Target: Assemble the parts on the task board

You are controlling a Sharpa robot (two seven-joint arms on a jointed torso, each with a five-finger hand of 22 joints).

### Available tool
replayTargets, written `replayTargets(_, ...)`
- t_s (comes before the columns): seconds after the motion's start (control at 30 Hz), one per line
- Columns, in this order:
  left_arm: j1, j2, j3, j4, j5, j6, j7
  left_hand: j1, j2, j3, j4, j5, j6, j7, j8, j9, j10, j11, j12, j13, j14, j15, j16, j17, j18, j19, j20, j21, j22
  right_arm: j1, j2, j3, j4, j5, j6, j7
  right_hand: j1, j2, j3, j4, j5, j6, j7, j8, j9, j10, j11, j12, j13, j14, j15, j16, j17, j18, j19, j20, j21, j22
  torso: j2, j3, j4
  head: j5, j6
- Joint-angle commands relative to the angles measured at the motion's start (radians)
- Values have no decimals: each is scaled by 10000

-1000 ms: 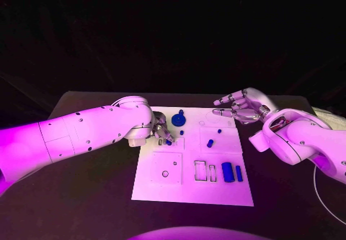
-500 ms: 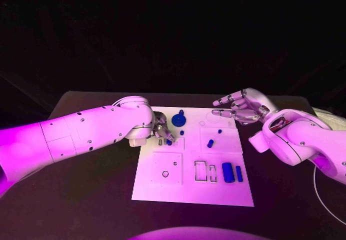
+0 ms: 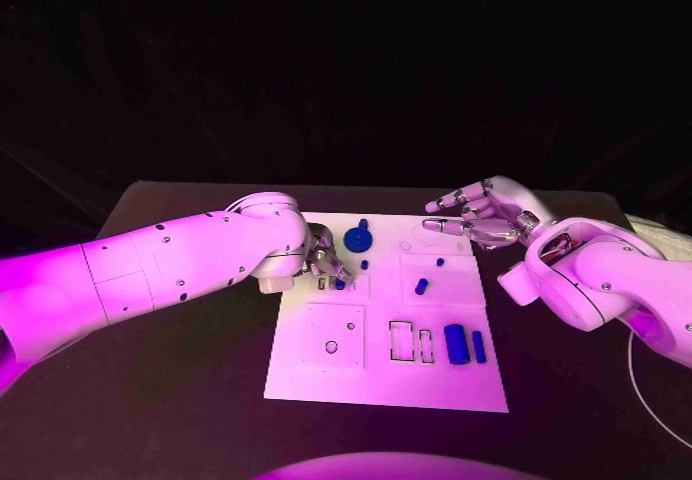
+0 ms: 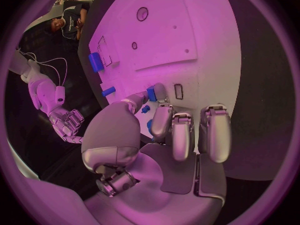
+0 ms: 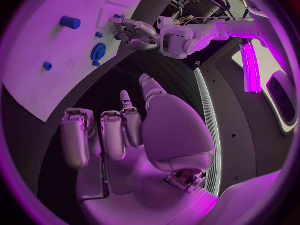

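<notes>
The white task board (image 3: 378, 375) lies in the middle of the black table. My left hand (image 3: 323, 264) is at the board's left edge and hovers over a small blue part (image 3: 338, 283) that lies on the board beside a small slot (image 4: 178, 91); the same part (image 4: 151, 93) shows in the left wrist view. My right hand (image 3: 483, 215) hovers over the board's far right corner with its fingers (image 5: 103, 132) apart and nothing in them.
On the board lie a blue round disc (image 3: 358, 238), a tiny blue piece (image 3: 364, 265), a short blue cylinder (image 3: 420, 287), a larger blue cylinder (image 3: 456, 343) and a thin blue bar (image 3: 477, 346). Empty rectangular slots (image 3: 411, 341) sit left of the large cylinder.
</notes>
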Motion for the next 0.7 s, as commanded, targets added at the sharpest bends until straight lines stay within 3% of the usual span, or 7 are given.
replayTargets(0.03, -2, 8, 5, 15, 34, 75, 52, -102, 28, -153, 20, 3, 71, 14, -42, 0, 64, -16, 51, 23, 1054, -58, 30, 2635, -191, 767, -57, 25, 1854, -5, 0, 0, 23, -139, 187, 78, -109, 27, -49, 43, -61, 90, -1, 26, 16, 211, -36, -32, 1553, 747, -7, -40, 1242, 126, -45, -19, -43, 435, -1, -5, -14, 4, 12)
replayTargets(0.37, -3, -82, 10, 26, -11, -46, 54, -354, 21, -1112, 376, -124, 199, -4, -51, 52, 111, -32, 59, 69, 1054, -64, 30, 2635, -212, 796, -65, 93, 1945, -5, -10, 0, 12, -122, 177, 125, -154, 47, -94, 86, -52, 106, -7, 33, 23, 210, -39, -37, 1549, 747, -10, -42, 1242, 127, -48, -21, -50, 425, -5, -5, 1, -2, 22)
replayTargets(0.43, -3, -124, 23, 48, -20, -52, 55, -336, 76, -1429, 478, -953, 216, -21, -63, 67, 118, -43, 52, 74, 1054, -72, 30, 2635, -215, 799, -71, 100, 1957, -5, -12, 0, 7, -105, 177, 136, -243, 82, -176, 171, -163, 113, -13, 34, 30, 214, -43, -31, 1550, 747, -14, -49, 1236, 127, -45, -25, -54, 424, -2, -8, -4, 14, 16)
replayTargets(0.6, 1, -306, 79, 200, -31, -29, 71, -175, 81, -2112, 684, -1956, 226, -33, -113, 92, 127, -41, 37, 91, 1054, -79, 30, 2635, -217, 805, -90, 108, 1977, -5, -5, -1, -28, -85, 160, 152, -326, 115, -315, 268, -349, 109, -18, 30, 39, 215, -47, -33, 1546, 747, -18, -60, 1227, 130, -46, -31, -65, 411, 8, -12, -19, 42, 17)
replayTargets(0.7, 22, -437, 155, 335, 57, -162, 83, -148, -62, -2500, 800, -2197, 202, -12, -143, 104, 94, -39, -19, 43, 1054, -84, 30, 2635, -201, 784, -86, 50, 1923, -4, -17, -1, -74, -80, 156, 142, -427, 158, -497, 396, -709, 106, -23, 29, 49, 220, -47, -26, 1547, 749, -21, -64, 1229, 130, -43, -35, -73, 406, 4, -27, -3, 38, 32)
